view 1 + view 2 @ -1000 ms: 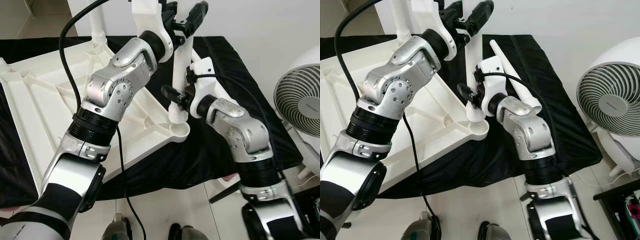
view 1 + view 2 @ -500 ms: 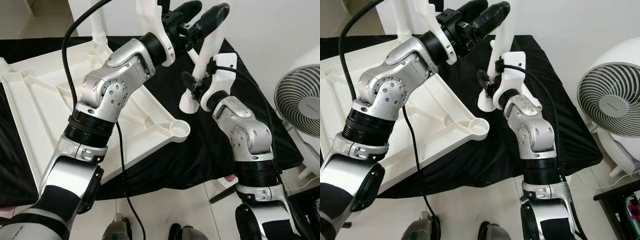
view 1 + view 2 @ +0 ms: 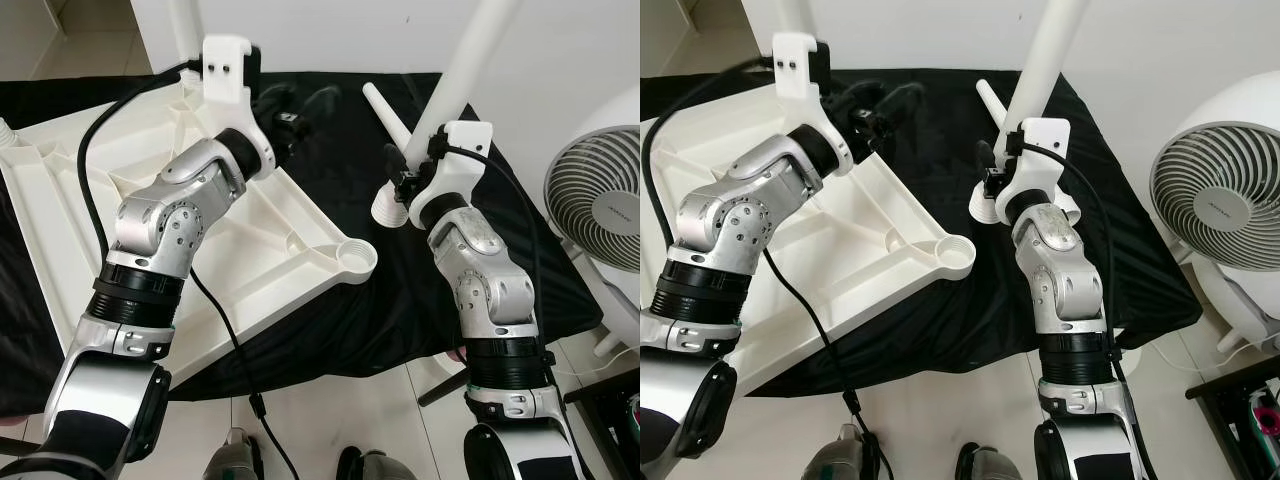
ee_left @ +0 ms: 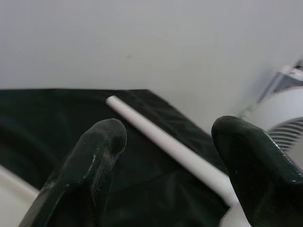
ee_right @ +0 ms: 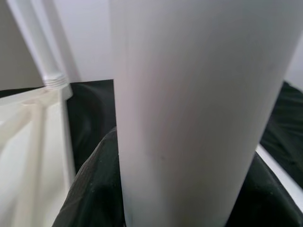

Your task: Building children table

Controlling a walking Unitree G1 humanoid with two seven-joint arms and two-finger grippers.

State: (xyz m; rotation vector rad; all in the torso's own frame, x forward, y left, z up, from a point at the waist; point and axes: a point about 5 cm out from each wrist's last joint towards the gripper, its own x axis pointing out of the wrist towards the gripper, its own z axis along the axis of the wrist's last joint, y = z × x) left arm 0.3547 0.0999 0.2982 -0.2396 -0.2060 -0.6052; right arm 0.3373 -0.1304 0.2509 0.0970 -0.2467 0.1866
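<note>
The white tabletop (image 3: pixel 90 200) lies upside down on a black cloth (image 3: pixel 400 310). Its near corner socket (image 3: pixel 357 258) holds nothing. My right gripper (image 3: pixel 402 184) is shut on a white table leg (image 3: pixel 465 70), which tilts up and away to the right. The leg's threaded end (image 3: pixel 388 210) hangs above the cloth, to the right of the socket. In the right wrist view this leg (image 5: pixel 189 118) stands between the black fingers (image 5: pixel 94 189). My left gripper (image 3: pixel 300 104) is open over the cloth behind the tabletop. A second loose leg (image 4: pixel 165 144) lies on the cloth beyond it.
A leg (image 3: pixel 185 35) stands upright in the tabletop's far corner. A white fan (image 3: pixel 600 205) stands at the right, close to my right arm. The cloth's front edge (image 3: pixel 330 375) meets pale floor tiles. A black cable (image 3: pixel 215 320) hangs from my left arm.
My left gripper let go of the leg and drew back down to the left. My right gripper moved the leg away from the corner socket, carried it right and tilted it.
</note>
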